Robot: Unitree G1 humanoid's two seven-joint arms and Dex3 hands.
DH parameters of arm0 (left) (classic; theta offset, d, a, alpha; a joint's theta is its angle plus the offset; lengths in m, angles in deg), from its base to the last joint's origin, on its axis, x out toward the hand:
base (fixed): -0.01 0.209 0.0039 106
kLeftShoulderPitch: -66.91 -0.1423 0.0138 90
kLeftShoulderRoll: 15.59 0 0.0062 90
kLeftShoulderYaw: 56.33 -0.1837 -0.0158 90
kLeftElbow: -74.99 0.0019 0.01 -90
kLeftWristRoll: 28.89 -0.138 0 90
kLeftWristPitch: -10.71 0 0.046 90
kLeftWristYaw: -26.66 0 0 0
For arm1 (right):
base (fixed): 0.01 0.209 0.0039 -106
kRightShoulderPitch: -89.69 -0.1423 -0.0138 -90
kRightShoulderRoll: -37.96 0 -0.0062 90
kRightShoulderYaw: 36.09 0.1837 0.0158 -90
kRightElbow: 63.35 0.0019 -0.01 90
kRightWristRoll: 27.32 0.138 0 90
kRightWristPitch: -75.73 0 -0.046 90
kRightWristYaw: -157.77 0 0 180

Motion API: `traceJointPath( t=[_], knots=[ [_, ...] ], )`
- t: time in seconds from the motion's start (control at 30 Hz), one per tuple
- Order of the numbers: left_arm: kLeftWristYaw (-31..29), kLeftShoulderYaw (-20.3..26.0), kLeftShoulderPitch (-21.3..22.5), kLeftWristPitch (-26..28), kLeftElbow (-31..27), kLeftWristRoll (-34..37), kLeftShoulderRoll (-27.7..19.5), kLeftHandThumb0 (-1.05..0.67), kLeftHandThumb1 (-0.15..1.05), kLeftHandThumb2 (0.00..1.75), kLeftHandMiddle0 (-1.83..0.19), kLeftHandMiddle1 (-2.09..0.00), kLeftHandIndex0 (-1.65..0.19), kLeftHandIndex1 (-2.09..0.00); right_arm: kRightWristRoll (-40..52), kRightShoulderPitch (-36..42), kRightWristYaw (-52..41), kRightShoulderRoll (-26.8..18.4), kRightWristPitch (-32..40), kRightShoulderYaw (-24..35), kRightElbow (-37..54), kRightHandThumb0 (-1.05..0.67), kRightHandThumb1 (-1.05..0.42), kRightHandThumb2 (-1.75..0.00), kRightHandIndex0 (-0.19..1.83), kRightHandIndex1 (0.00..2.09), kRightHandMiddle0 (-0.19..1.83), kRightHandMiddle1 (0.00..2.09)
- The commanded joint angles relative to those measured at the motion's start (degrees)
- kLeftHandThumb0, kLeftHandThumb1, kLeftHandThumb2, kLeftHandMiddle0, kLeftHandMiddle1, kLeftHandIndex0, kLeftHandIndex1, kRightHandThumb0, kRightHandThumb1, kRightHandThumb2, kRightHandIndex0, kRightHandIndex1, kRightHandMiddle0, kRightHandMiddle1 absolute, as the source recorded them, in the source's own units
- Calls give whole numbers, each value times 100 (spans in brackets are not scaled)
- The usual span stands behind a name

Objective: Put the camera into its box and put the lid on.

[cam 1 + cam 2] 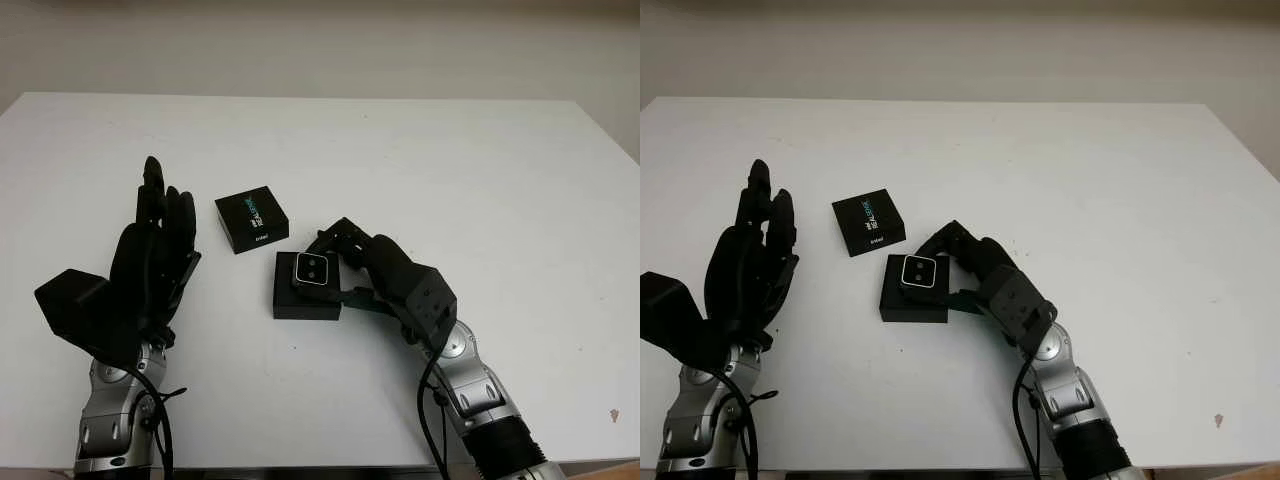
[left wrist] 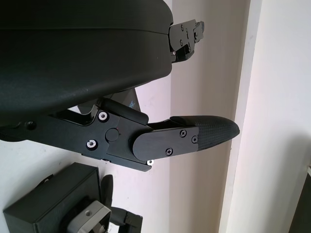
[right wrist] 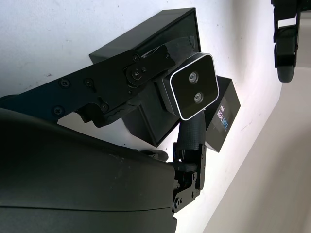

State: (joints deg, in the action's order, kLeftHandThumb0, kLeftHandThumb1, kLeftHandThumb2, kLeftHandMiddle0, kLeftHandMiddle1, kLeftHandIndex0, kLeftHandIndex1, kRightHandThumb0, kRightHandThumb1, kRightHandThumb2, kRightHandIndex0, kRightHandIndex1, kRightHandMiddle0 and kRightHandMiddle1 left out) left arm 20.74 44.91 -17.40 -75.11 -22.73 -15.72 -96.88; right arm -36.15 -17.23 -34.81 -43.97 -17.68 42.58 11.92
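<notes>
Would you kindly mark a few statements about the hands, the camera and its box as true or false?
1. The right hand grips the small silver-framed camera. True.
2. The camera is over the open black box. True.
3. The black printed lid already covers the box. False: it lies on the white table beside the box, farther from the robot.
4. The left hand holds the lid. False: it is open, raised left of the lid.
5. The lid lies between the two hands. True.

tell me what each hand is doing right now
left hand: open, raised left of the lid.
right hand: shut on the camera, over the box.
</notes>
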Motion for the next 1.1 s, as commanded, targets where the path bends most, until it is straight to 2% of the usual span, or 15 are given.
traceJointPath(
  t=[0.0,0.43,0.47,0.53,0.6,0.63,0.67,0.73,0.87,1.07],
  knots=[
    [20,-31,-39,-50,-58,-32,36,-72,105,51,19,0,19,0,-6,17,-30,-20,-81,-11,11,-41,-93,-5,32,5,34,174],
    [50,-37,-76,-48,-116,-40,77,-71,105,51,19,0,19,0,-191,7,-189,-160,-89,-107,48,-44,-95,-6,31,5,30,172],
    [43,-30,-76,-64,-106,-31,81,-71,105,51,19,0,19,0,-198,2,-233,-179,-52,-110,61,-44,-95,-6,29,4,26,166],
    [45,-25,-77,-67,-101,-25,84,-71,105,51,19,0,19,0,-229,-12,-339,-232,4,-130,87,-48,-94,-5,20,2,11,127],
    [46,-31,-83,-67,-110,-34,81,-71,105,51,19,0,19,0,-267,-15,-409,-278,34,-155,110,-51,-93,-5,12,2,6,97],
    [45,-34,-85,-60,-116,-38,76,-71,105,51,19,0,19,0,-285,-11,-412,-289,19,-162,112,-53,-93,-5,8,2,8,74],
    [41,-34,-86,-56,-119,-33,75,-71,105,51,19,0,19,0,-298,-5,-407,-298,2,-167,115,-54,-92,-5,5,2,8,64],
    [37,-32,-85,-66,-112,-30,76,-71,105,51,19,0,19,0,-311,7,-400,-311,-16,-170,126,-56,-93,-6,0,2,5,51],
    [52,-29,-83,-29,-129,-32,73,-71,105,51,19,0,19,0,-309,29,-396,-329,17,-158,177,-56,-93,-5,-5,2,6,39],
    [5,-25,-77,-50,-101,-24,51,-71,105,51,19,0,19,0,-311,50,-334,-329,-26,-132,207,-57,-92,-5,-8,3,3,28]
  ],
)
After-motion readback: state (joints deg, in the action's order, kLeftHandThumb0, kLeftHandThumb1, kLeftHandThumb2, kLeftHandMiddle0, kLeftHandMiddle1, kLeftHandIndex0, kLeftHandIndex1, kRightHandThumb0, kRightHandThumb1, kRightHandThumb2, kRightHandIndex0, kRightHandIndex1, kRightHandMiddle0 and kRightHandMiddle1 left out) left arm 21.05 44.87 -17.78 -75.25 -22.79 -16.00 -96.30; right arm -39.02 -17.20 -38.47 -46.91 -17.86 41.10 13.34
